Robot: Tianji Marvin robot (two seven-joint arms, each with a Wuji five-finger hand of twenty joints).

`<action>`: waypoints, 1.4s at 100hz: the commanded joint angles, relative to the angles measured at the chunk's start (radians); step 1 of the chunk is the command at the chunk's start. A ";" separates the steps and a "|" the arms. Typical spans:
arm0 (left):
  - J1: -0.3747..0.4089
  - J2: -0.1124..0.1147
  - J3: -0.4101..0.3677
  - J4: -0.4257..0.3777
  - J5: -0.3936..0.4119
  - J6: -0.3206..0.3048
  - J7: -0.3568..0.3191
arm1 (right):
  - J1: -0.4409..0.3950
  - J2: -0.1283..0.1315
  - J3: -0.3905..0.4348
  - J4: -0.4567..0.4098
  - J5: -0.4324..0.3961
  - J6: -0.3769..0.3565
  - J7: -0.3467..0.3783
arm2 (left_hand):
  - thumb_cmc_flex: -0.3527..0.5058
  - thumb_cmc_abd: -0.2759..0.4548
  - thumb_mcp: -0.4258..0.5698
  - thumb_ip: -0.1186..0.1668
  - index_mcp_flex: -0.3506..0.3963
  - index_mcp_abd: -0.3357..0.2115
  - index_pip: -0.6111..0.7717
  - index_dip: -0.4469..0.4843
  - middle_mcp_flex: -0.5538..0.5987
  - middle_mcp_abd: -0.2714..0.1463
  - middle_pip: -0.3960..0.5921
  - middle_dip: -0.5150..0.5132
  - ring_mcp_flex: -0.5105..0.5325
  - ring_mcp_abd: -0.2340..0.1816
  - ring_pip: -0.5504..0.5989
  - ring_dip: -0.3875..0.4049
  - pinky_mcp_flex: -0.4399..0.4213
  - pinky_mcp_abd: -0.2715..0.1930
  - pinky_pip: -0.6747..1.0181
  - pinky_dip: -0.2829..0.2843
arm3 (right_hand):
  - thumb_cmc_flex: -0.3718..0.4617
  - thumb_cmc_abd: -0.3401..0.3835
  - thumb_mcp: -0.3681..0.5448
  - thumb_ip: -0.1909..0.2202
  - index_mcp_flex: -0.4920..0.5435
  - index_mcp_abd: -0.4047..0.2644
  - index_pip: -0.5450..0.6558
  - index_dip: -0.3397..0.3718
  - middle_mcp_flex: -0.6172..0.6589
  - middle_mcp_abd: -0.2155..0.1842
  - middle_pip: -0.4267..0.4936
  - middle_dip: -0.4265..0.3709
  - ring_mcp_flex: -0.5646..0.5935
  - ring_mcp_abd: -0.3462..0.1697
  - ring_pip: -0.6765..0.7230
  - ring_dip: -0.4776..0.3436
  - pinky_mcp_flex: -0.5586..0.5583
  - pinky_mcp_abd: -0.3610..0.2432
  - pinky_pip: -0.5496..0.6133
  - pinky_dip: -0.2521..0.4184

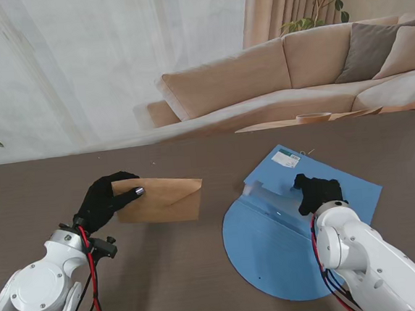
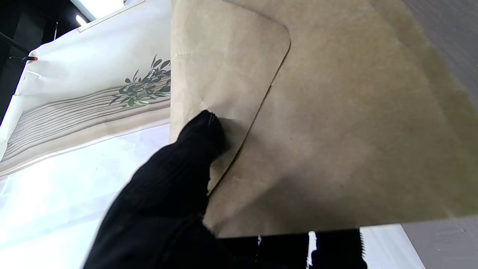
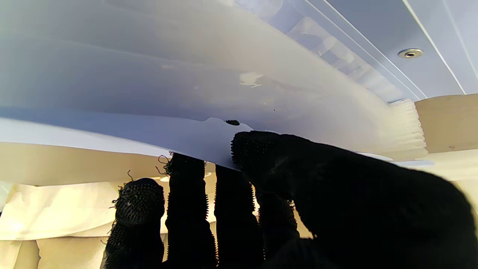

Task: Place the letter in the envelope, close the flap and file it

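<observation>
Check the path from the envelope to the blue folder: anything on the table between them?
Nothing visible. The envelope, flap closed, is in the left hand; bare table separates it from the blue folder, which the right hand holds open.

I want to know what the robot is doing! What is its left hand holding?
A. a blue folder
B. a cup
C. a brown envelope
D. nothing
C. The left hand grips the brown envelope by its edge, thumb pressed on the closed flap; the blue folder is over by the right hand.
</observation>
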 commanded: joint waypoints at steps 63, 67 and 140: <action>0.007 -0.006 -0.001 -0.007 0.003 -0.004 -0.013 | 0.004 0.007 -0.006 -0.050 0.108 0.032 0.139 | 0.062 0.072 0.020 0.015 0.039 -0.038 0.088 0.029 -0.012 -0.010 0.045 0.028 -0.022 -0.006 0.016 0.023 -0.013 -0.023 0.016 0.011 | -0.130 -0.118 0.092 -0.135 -0.058 0.075 0.004 0.020 -0.076 -0.168 0.469 0.369 -0.067 0.026 0.080 0.069 -0.054 0.050 -0.030 0.140; 0.006 -0.006 -0.001 -0.006 0.003 -0.004 -0.013 | 0.004 0.006 -0.005 -0.051 0.110 0.032 0.138 | 0.062 0.073 0.020 0.015 0.039 -0.039 0.088 0.029 -0.012 -0.010 0.045 0.028 -0.023 -0.006 0.016 0.023 -0.013 -0.024 0.016 0.011 | -0.127 -0.119 0.087 -0.134 -0.059 0.076 0.007 0.034 -0.083 -0.172 0.487 0.392 -0.067 0.025 0.098 0.085 -0.054 0.051 -0.030 0.141; 0.040 0.014 -0.009 -0.061 0.027 0.010 -0.083 | 0.029 -0.011 0.014 -0.096 0.158 0.056 0.073 | 0.061 0.072 0.016 0.016 0.041 -0.043 0.085 0.027 -0.010 -0.003 0.045 0.033 -0.004 0.005 0.041 0.038 0.014 0.001 0.089 0.051 | -0.148 0.047 -0.130 -0.175 0.175 -0.032 0.054 0.089 0.130 -0.109 0.299 0.265 0.168 0.056 0.143 0.098 0.231 0.045 0.116 0.221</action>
